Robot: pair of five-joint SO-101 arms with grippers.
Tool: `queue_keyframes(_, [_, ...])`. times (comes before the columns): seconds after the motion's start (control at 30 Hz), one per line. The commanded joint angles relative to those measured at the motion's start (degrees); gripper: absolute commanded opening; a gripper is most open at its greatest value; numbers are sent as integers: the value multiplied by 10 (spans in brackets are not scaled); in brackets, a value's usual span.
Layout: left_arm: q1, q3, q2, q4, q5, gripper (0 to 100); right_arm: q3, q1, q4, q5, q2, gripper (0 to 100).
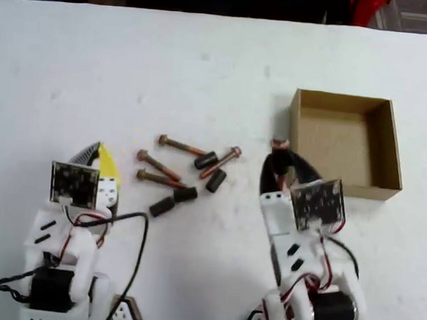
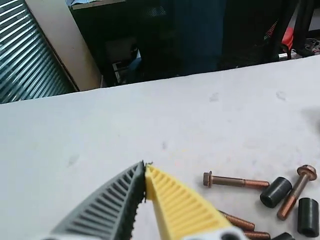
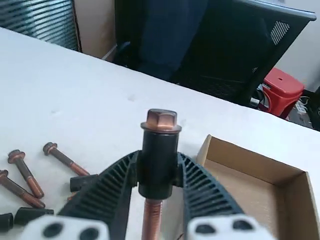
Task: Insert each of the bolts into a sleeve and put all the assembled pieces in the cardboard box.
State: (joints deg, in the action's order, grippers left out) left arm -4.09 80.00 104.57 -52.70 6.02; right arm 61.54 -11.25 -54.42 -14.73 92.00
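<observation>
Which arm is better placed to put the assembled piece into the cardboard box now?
Right. The right gripper is shut on the assembled piece, close beside the cardboard box. The left gripper is shut and empty, beyond the loose bolts from the box.

Strong, even light falls from overhead on the white tabletop (image 1: pixel 205 65), which is close to washed out in the high view. Shadows are short and soft. A grey band lies beside the box (image 1: pixel 395 146) along its left outer wall, and thin dark edges hug the bolts (image 1: pixel 158 175) and sleeves (image 1: pixel 184 194). The room beyond the tabletop is mostly dark in the high view. In the right wrist view, the sleeved bolt (image 3: pixel 159 145) clamped in the right tool (image 3: pixel 157 162) carries a pale sheen on its head. The ribs of the left tool (image 2: pixel 145 172) show alternating light and shade.
</observation>
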Motion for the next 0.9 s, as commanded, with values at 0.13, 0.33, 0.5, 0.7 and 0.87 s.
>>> queue_keyframes(0.13, [-5,60,-1,0,-2,21,-133,60,16,-35,-251,17])
queue_keyframes(0.33, [-6,80,-1,-4,-2,21,-189,120,67,-34,-423,17])
queue_keyframes(0.5, [-6,95,-1,-4,-2,22,-258,151,67,-35,-537,17])
queue_keyframes(0.7, [-6,95,-1,-22,-2,22,-338,166,67,-36,-678,18])
queue_keyframes(0.87, [-6,95,-1,-24,-2,22,-409,167,67,-36,-807,18])
